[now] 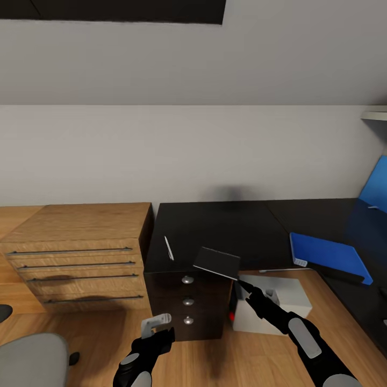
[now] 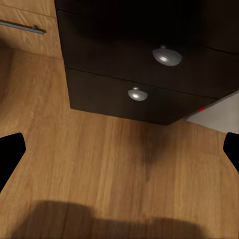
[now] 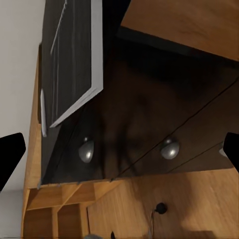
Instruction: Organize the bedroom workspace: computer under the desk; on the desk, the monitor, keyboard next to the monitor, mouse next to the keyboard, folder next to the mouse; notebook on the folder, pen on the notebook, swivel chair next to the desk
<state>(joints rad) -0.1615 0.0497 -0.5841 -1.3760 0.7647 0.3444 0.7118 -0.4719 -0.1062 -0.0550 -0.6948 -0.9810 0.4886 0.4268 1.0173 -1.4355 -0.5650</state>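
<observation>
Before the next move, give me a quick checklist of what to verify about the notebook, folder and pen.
1. Folder lying on desk: ok.
2. Notebook on folder: not ok; it sits tilted at the desk's front edge, apart from the folder.
3. Right gripper has firm hold of notebook: cannot tell; its tip meets a corner, but the wrist view shows the fingers spread.
4. Pen on notebook: not ok; it lies on the desk, beside the notebook.
5. Left gripper free: ok, open, low by the drawers.
6. Computer under desk: ok.
</observation>
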